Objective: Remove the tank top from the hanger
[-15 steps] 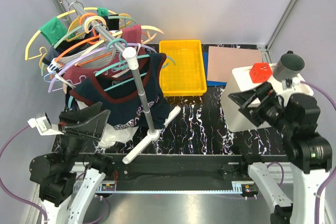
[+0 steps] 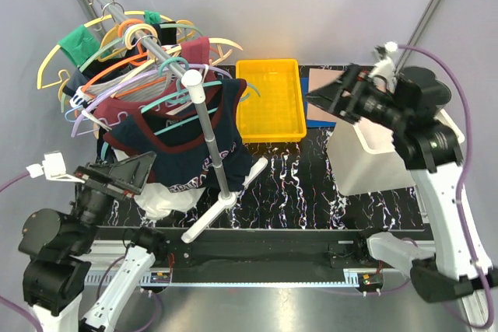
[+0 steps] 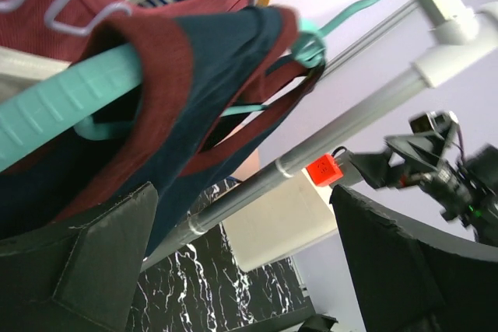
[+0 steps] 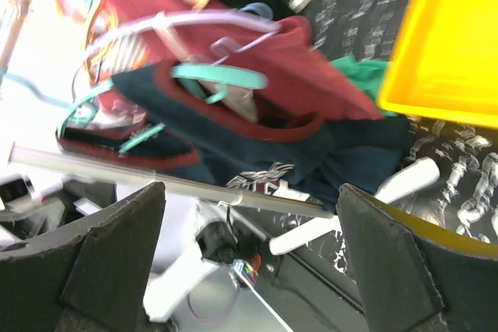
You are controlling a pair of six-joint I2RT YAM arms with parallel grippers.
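**Grippers open and empty, tank top [image 2: 187,134] on its hanger [image 2: 183,122]**

We see the left gripper [image 2: 132,172] high over the near left of the table [image 2: 296,184]. Its two dark fingers [image 3: 78,270] are spread wide with nothing between them. It points up at the clothes rack. In its wrist view the near shoulder of the tank top [image 3: 210,75] lies just above the left finger, with the hanger's thick teal arm [image 3: 70,99] running through the maroon-trimmed armhole. We cannot tell whether that finger touches the cloth. In the top view the gripper's tip sits just beside the garment's lower left hem.

The right gripper [image 2: 331,97] is held high over the far right of the table, between the yellow bin [image 2: 270,99] and the white box [image 2: 366,161]. Its fingers [image 4: 405,262] are also parted wide and hold nothing. It faces the rack and is well apart from the tank top [image 4: 233,138].

The tank top hangs from the hanger on the slanted rail [image 2: 117,13], draped against the white pole [image 2: 210,138] that stands on the table. Its white lettering shows near the hem. Just behind it on the rail hangs a maroon shirt [image 2: 194,52] on a lavender hanger [image 4: 194,25]. Further up are more hangers and a green garment [image 2: 82,44]. A small red cube [image 3: 323,169] rests on top of the white box.
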